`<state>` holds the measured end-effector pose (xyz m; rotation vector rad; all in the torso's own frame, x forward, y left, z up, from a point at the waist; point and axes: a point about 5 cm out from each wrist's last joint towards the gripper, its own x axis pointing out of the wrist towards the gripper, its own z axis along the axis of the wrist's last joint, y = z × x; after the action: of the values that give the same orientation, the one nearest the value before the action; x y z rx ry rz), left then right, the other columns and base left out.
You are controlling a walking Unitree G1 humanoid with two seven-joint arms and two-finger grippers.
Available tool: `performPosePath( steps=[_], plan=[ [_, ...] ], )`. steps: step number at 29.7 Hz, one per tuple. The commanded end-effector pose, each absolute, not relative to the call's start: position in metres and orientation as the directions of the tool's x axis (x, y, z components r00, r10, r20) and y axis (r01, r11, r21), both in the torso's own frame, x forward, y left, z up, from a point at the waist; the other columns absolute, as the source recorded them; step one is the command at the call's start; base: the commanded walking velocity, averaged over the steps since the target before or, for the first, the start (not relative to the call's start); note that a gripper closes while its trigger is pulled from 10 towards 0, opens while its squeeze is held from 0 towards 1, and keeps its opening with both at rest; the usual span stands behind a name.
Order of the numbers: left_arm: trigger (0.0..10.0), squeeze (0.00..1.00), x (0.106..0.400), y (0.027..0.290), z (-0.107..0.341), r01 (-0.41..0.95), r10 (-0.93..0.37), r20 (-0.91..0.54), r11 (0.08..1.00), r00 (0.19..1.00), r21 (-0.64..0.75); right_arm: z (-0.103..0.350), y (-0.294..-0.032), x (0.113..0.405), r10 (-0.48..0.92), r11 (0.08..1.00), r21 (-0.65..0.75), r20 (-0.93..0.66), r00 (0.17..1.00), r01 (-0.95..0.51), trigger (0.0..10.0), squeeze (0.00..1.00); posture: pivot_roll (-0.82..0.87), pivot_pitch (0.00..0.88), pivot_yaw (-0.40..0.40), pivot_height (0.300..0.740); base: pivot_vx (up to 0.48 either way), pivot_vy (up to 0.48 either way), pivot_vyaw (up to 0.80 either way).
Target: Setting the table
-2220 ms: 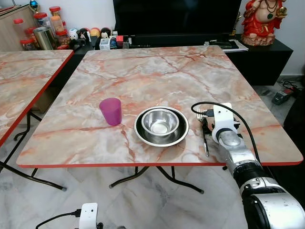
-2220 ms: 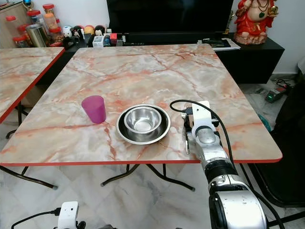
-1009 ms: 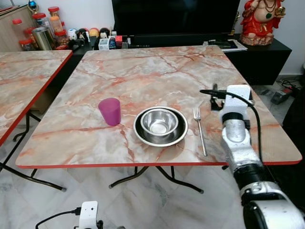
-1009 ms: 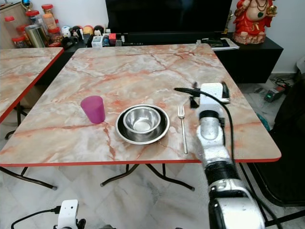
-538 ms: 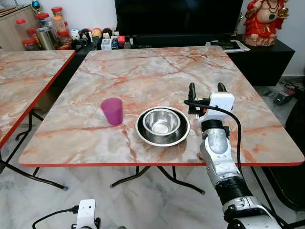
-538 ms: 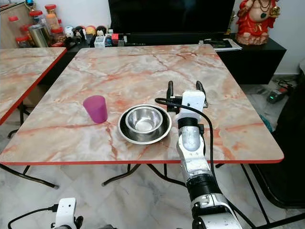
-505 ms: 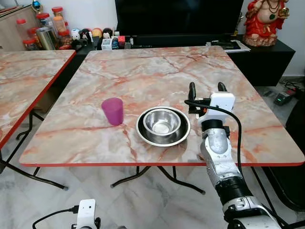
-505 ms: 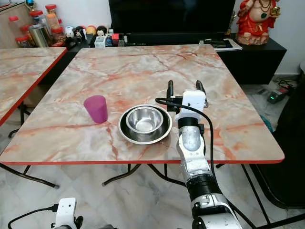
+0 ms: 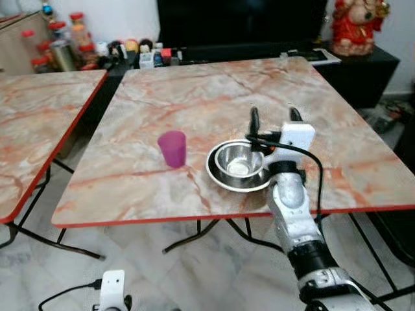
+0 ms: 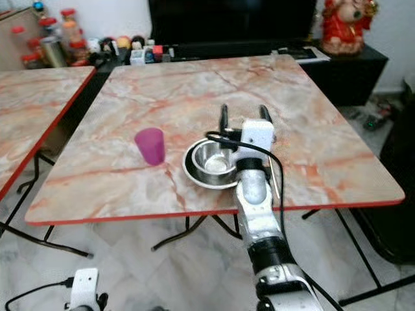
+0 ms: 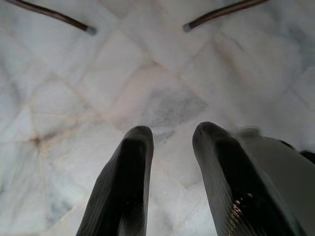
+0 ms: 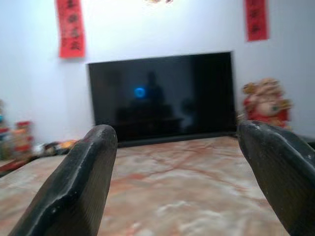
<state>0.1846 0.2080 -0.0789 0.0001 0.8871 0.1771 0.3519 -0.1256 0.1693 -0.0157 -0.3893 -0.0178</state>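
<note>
Since the earlier frames your right gripper point(image 9: 273, 115) has let go of the fork point(image 10: 277, 182) and lifted away from it, and it is now hanging above the worktop point(image 9: 194, 103) just past the bowl; the whole scene is also sitting differently in the head views, which is the camera moving, not the dishes. Its jaws are standing wide apart and holding nothing, with the television beyond the table showing between them in the right wrist view.

The fork is lying flat on the marble just to the right of the steel bowl point(image 9: 237, 162), which is sitting inside the steel plate point(image 9: 224, 181). The purple cup point(image 9: 173, 148) is standing upright to the left of the plate, apart from it. Your left gripper point(image 11: 172, 162) is hanging idle over the tiled floor, jaws slightly parted and empty.

You are looking, I judge, at the close of the fork placement, with one place setting laid. For the next move, you are likely needing to draw the right arm back clear of the bowl rim without brushing it, then look for any further piece to bring.
</note>
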Motion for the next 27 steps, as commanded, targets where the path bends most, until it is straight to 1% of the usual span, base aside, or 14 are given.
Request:
performPosePath(
  steps=[1,21,27],
  plan=[
    [10.0,0.0,0.187,0.214,-0.077,-0.173,0.176,-0.761,0.981,0.624,0.086,0.177,-0.116,0.353,0.007,1.0,-0.001,0.402,0.915,-0.007,10.0,0.0,-0.04,0.0,0.038,0.693,0.0,0.379,0.0],
    [10.0,0.0,0.185,0.216,-0.077,-0.188,0.188,-0.761,0.978,0.621,0.088,0.179,-0.097,0.352,0.08,0.996,-0.001,0.401,0.913,-0.087,10.0,0.0,-0.03,0.0,0.031,0.693,0.0,0.376,0.0],
    [10.0,0.0,0.183,0.217,-0.078,-0.18,0.186,-0.764,0.979,0.617,0.093,0.172,-0.093,0.351,0.102,0.994,-0.005,0.376,0.921,-0.108,10.0,0.0,-0.03,0.0,0.035,0.693,0.0,0.381,0.0]
  ],
)
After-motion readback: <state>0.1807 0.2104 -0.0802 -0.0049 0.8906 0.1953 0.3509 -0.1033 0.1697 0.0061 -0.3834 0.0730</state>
